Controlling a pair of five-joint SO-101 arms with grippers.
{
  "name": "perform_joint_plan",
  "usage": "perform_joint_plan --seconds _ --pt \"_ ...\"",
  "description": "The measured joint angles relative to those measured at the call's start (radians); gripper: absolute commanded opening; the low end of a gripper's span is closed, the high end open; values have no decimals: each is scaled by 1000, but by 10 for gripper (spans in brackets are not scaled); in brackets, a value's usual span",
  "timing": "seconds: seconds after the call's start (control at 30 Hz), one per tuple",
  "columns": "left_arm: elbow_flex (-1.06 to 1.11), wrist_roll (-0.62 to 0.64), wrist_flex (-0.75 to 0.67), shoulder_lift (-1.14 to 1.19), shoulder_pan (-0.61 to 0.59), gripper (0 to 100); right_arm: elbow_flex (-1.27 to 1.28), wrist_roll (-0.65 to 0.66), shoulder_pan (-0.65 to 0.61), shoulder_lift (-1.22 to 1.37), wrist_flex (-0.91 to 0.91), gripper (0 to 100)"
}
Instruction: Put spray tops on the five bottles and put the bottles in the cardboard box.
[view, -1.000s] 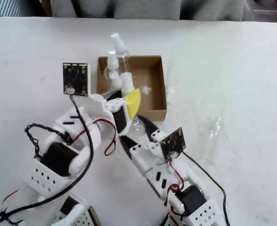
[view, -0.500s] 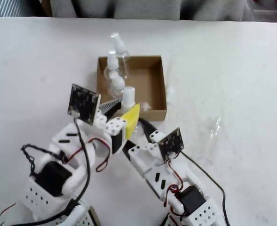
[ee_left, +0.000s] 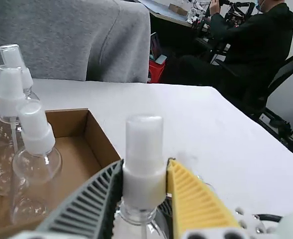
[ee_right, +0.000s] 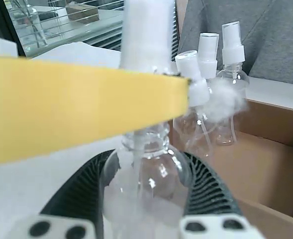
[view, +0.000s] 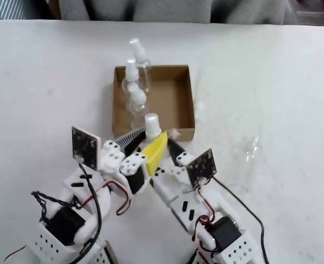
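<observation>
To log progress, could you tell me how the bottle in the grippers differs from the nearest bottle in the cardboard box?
The held bottle is just outside the cardboard box; the nearest boxed bottle stands inside it. The held bottle is clamped, left gripper on its spray top, right gripper round its body; the boxed bottle is untouched. Both are clear, upright, with white spray tops.

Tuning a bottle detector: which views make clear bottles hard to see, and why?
High view: the lying bottle nearly vanishes on the white table. Right wrist view: a yellow finger crosses the held bottle. Left wrist view: a boxed bottle stands out against the cardboard box.
</observation>
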Motion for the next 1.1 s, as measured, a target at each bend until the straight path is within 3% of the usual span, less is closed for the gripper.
perform_joint_plan --seconds 0.9,1.1 --pt "48 3 -12 -3 0 79 0 0 29 5 3 16" --pt "78 -195 -52 -5 49 79 0 -2 41 5 3 16"
